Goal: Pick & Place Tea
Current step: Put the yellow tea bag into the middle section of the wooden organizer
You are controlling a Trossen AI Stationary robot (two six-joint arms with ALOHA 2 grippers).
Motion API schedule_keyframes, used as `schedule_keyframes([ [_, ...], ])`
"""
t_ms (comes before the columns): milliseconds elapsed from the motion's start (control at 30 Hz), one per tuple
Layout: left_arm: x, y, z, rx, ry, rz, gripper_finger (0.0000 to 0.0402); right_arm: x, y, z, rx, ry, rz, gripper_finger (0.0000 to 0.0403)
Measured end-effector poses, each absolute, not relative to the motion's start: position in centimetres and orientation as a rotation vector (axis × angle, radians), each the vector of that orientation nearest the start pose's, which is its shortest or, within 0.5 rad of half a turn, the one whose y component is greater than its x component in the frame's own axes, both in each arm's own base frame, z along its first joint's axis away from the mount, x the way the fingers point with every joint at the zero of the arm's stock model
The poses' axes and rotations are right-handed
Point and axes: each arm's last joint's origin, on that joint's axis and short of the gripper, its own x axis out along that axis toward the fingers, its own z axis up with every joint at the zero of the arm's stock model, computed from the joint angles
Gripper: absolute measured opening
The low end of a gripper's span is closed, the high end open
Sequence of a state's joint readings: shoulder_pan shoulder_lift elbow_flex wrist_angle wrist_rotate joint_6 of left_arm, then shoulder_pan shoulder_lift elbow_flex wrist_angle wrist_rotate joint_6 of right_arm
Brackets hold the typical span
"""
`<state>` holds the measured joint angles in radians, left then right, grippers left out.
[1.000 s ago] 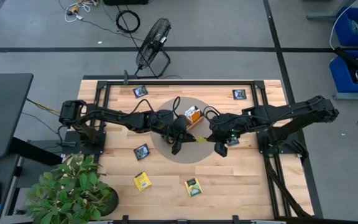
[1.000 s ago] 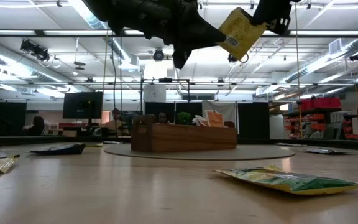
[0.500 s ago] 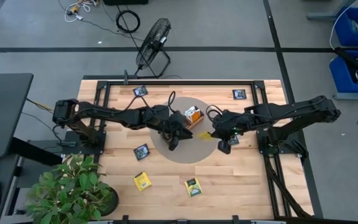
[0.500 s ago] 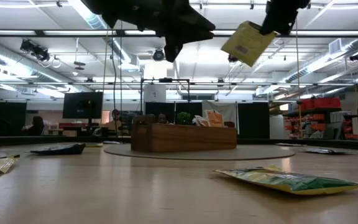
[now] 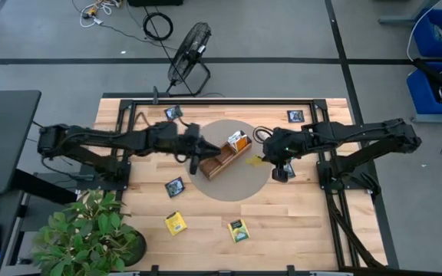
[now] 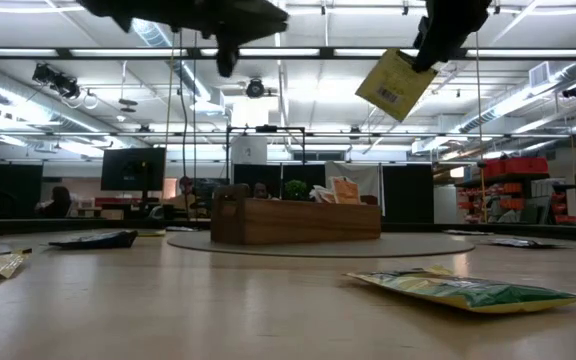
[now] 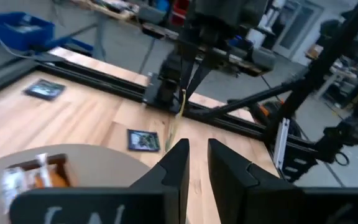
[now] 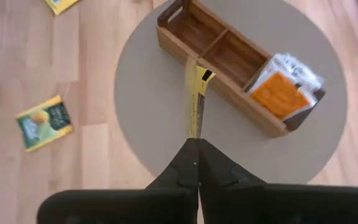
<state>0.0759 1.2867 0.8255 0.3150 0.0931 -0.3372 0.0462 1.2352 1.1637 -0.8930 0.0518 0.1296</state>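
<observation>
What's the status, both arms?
Right end effector shut on yellow tea packet, right of tray. Left end effector slightly open, empty. Path clear.

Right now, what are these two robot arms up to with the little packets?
The right gripper is shut on a yellow tea packet, holding it in the air near the wooden tray. One end compartment already holds orange packets; the others look empty. The left gripper, empty, hangs off the tray's other side. More packets lie on the table.

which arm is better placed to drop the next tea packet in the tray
Right. Its end effector is shut on a yellow tea packet to the right of the wooden tray. The left end effector holds nothing.
</observation>
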Motion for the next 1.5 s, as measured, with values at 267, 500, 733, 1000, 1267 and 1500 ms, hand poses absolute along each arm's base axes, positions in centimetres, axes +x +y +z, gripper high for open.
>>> schedule_keyframes([
  [267, 23.5, 1.9, 29.0, -0.393, 0.043, 0.143, 0.006, 24.9, -1.2, 31.5, -0.038, 0.904, 0.029, 0.0],
  [500, 20.0, 1.9, 29.0, -0.433, -0.027, 0.216, 0.006, 26.3, -2.9, 30.6, -0.098, 0.884, 0.118, 0.0],
  [733, 17.9, 1.9, 29.7, -0.43, -0.027, 0.258, 0.006, 28.4, -3.8, 29.9, -0.198, 0.922, 0.177, 0.0],
  [1000, 15.9, 1.8, 30.2, -0.402, -0.026, 0.3, 0.006, 31.7, -5.3, 30.4, -0.281, 0.952, 0.236, 0.0],
  [1267, 13.7, 1.8, 30.4, -0.397, -0.015, 0.341, 0.006, 33.6, -6.9, 29.6, -0.416, 1.036, 0.328, 0.0],
  [1500, 12.7, 1.8, 30.5, -0.399, -0.025, 0.358, 0.006, 35.7, -7.6, 27.6, -0.58, 1.103, 0.382, 0.0],
])
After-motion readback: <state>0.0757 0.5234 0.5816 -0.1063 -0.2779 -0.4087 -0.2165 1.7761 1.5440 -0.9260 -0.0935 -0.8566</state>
